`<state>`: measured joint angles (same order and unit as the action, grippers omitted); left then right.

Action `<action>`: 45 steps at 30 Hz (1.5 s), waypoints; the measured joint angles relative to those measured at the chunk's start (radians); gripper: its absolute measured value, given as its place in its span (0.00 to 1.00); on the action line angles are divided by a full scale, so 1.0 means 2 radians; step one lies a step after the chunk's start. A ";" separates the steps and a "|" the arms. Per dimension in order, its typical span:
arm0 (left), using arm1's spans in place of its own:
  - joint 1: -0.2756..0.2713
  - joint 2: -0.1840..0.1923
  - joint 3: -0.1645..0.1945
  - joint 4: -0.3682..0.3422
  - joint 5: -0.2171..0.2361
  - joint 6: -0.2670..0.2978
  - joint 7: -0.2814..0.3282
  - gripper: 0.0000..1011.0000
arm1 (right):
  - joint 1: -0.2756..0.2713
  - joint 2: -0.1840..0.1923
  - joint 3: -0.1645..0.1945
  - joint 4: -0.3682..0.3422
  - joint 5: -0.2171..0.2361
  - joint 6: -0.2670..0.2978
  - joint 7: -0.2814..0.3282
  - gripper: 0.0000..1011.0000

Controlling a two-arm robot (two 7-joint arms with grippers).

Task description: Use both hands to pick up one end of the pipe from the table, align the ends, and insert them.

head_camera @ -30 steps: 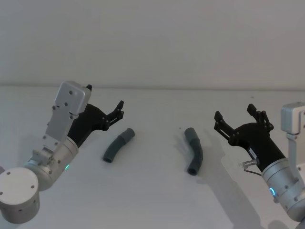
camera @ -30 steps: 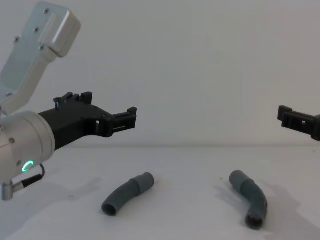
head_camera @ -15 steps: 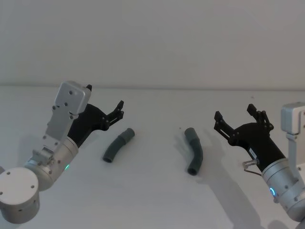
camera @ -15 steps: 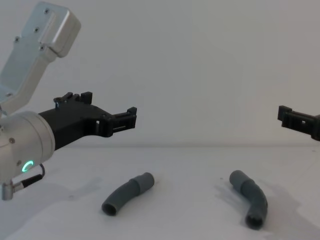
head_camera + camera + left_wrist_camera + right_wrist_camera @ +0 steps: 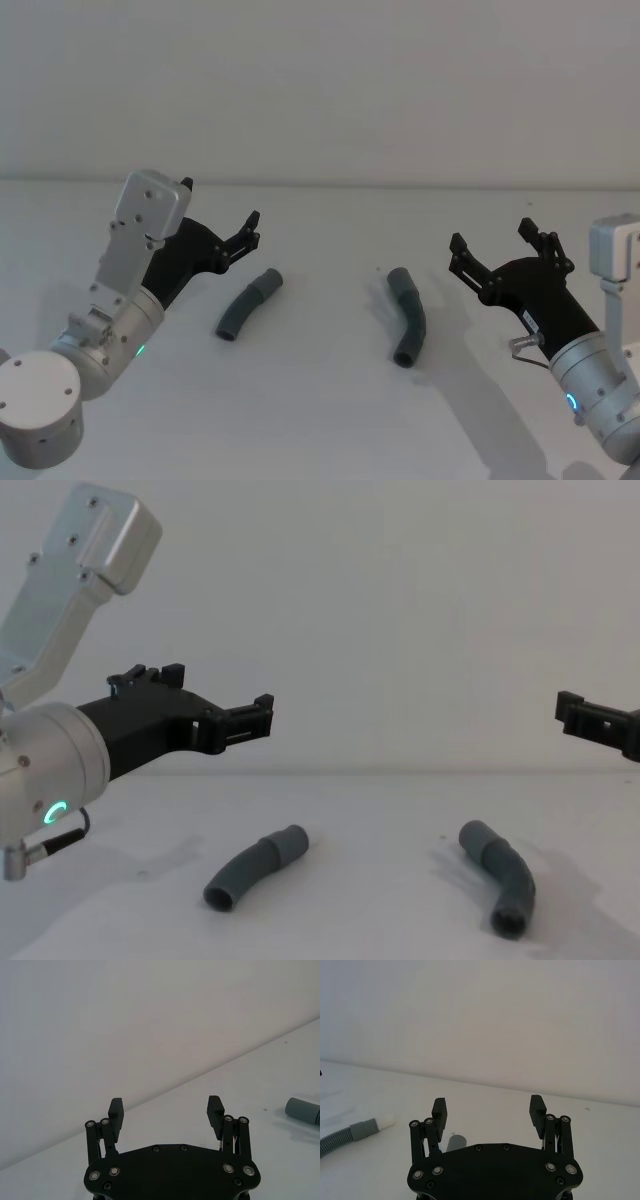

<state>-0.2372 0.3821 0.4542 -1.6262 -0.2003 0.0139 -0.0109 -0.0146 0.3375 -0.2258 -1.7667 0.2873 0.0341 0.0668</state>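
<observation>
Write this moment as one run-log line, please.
left gripper: open, above table | right gripper: open, above table | left pipe piece, right pipe piece: apart on table, ungrasped

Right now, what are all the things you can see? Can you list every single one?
left pipe piece: one, dark grey, lying on the table, left of the middle
right pipe piece: one, dark grey, lying on the table, apart from the other
table: one, white, under both pieces
wall: one, pale, behind the table
left tool: one, black, open, raised near the left pipe piece
right tool: one, black, open, raised near the right pipe piece
</observation>
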 joint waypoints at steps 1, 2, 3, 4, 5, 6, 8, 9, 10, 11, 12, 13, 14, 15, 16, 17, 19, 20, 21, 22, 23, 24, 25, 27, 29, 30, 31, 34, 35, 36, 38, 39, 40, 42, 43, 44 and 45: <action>0.000 0.000 0.000 0.000 0.000 0.000 0.000 0.99 | 0.000 0.000 0.000 0.000 0.000 0.000 0.000 0.99; 0.000 0.000 0.000 0.000 0.000 0.000 0.000 0.99 | 0.000 0.000 0.000 0.000 0.000 0.000 0.000 0.99; 0.000 0.000 0.000 0.000 0.000 0.000 0.000 0.99 | 0.000 0.000 0.000 0.000 0.000 0.000 0.000 0.99; 0.000 0.000 0.000 0.000 0.000 0.000 0.000 0.99 | 0.000 0.000 0.000 0.000 0.000 0.000 0.000 0.99; 0.000 0.000 0.000 0.000 0.000 0.000 0.000 0.99 | 0.000 0.000 0.000 0.000 0.000 0.000 0.000 0.99; 0.000 0.000 0.000 0.000 0.000 0.000 0.000 0.99 | 0.000 0.000 0.000 0.000 0.000 0.000 0.000 0.99; 0.000 0.000 0.000 0.000 0.000 0.000 0.000 0.99 | 0.000 0.000 0.000 0.000 0.000 0.000 0.000 0.99; 0.000 0.000 0.000 0.000 0.000 0.000 0.000 0.99 | 0.000 0.000 0.000 0.000 0.000 0.000 0.000 0.99; 0.000 0.000 0.000 0.000 0.000 0.000 0.000 0.99 | 0.000 0.000 0.000 0.000 0.000 0.000 0.000 0.99; 0.000 0.000 0.000 0.000 0.000 0.000 0.000 0.99 | 0.000 0.000 0.000 0.000 0.000 0.000 0.000 0.99; 0.000 0.000 0.000 0.000 0.000 0.000 0.000 0.99 | 0.000 0.000 0.000 0.000 0.000 0.000 0.000 0.99; 0.000 0.000 0.000 0.000 0.000 0.000 0.000 0.99 | 0.000 0.000 0.000 0.000 0.000 0.000 0.000 0.99; 0.000 0.000 0.000 0.000 0.000 0.000 0.000 0.99 | 0.000 0.000 0.000 0.000 0.000 0.000 0.000 0.99; 0.000 0.000 0.000 0.000 0.000 0.000 0.000 0.99 | 0.000 0.000 0.000 0.000 0.000 0.000 0.000 0.99; 0.000 0.000 0.000 0.000 0.000 0.000 0.000 0.99 | 0.000 0.000 0.000 0.000 0.000 0.000 0.000 0.99; 0.000 0.000 -0.001 0.000 0.000 0.002 -0.001 0.99 | 0.000 0.000 0.000 0.000 0.000 0.000 0.000 0.99; 0.000 0.000 -0.001 -0.001 -0.001 0.007 -0.003 0.99 | 0.000 0.000 0.000 0.000 0.000 0.000 0.000 0.99; 0.000 0.000 -0.002 -0.002 -0.003 0.010 -0.004 0.99 | 0.000 0.000 0.000 0.000 0.000 0.000 0.000 0.99; 0.001 0.001 -0.002 -0.002 -0.004 0.012 -0.005 0.99 | 0.000 0.000 0.000 0.000 0.000 0.000 0.000 0.99; 0.001 0.001 -0.003 -0.003 -0.006 0.017 -0.007 0.99 | 0.000 0.000 0.000 0.000 0.000 0.000 0.000 0.99; 0.001 0.001 -0.003 -0.004 -0.007 0.020 -0.008 0.99 | 0.000 0.000 0.000 0.000 0.000 0.000 0.000 0.99; 0.001 0.002 -0.004 -0.006 -0.010 0.028 -0.012 0.99 | 0.000 0.000 0.000 0.000 0.000 0.000 0.000 0.99; 0.001 0.003 -0.005 -0.007 -0.012 0.032 -0.013 0.99 | 0.000 0.000 0.000 0.000 0.000 0.000 0.000 0.99; 0.002 0.005 -0.005 -0.009 -0.014 0.040 -0.017 0.99 | 0.000 0.000 0.000 0.000 0.000 0.000 0.000 0.99; 0.002 0.008 -0.006 -0.013 -0.019 0.054 -0.023 0.99 | 0.000 0.000 0.000 0.000 0.000 0.000 0.000 0.99; 0.002 0.009 -0.006 -0.014 -0.020 0.060 -0.026 0.99 | 0.000 0.000 0.000 0.000 0.000 0.000 0.000 0.99; 0.002 0.011 -0.006 -0.016 -0.021 0.063 -0.027 0.99 | 0.000 0.000 0.000 0.000 0.000 0.000 0.000 0.99; 0.002 0.016 -0.006 -0.020 -0.024 0.082 -0.035 0.99 | 0.000 0.000 0.000 0.000 0.000 0.000 0.000 0.99; 0.001 0.019 -0.006 -0.023 -0.024 0.092 -0.039 0.99 | 0.000 0.000 0.000 0.000 0.000 0.000 0.000 0.99; 0.000 0.020 -0.006 -0.024 -0.025 0.095 -0.040 0.99 | 0.000 0.000 0.000 0.000 0.000 0.000 0.000 0.99; -0.001 0.022 -0.005 -0.026 -0.025 0.104 -0.045 0.99 | 0.000 0.000 0.000 0.000 0.000 0.000 0.000 0.99; -0.003 0.025 -0.003 -0.028 -0.025 0.112 -0.048 0.99 | 0.000 0.000 0.000 0.000 0.000 0.000 0.000 0.99; -0.003 0.026 -0.003 -0.029 -0.025 0.117 -0.050 0.99 | 0.000 0.000 0.000 0.000 0.000 0.000 0.000 0.99; -0.006 0.027 -0.002 -0.030 -0.025 0.125 -0.055 0.99 | 0.000 0.000 0.000 0.000 0.000 0.000 0.000 0.99; -0.010 0.029 0.000 -0.031 -0.025 0.136 -0.060 0.99 | 0.000 0.000 0.000 0.000 0.000 0.000 0.000 0.99; -0.010 0.029 0.000 -0.031 -0.025 0.136 -0.060 0.99 | 0.000 0.000 0.000 0.000 0.000 0.000 0.000 0.99; -0.012 0.030 0.001 -0.032 -0.025 0.143 -0.063 0.99 | 0.000 0.000 0.000 0.000 0.000 0.000 0.000 0.99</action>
<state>-0.2617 0.4429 0.4562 -1.6897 -0.2509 0.2993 -0.1379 -0.0146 0.3374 -0.2258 -1.7668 0.2873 0.0341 0.0668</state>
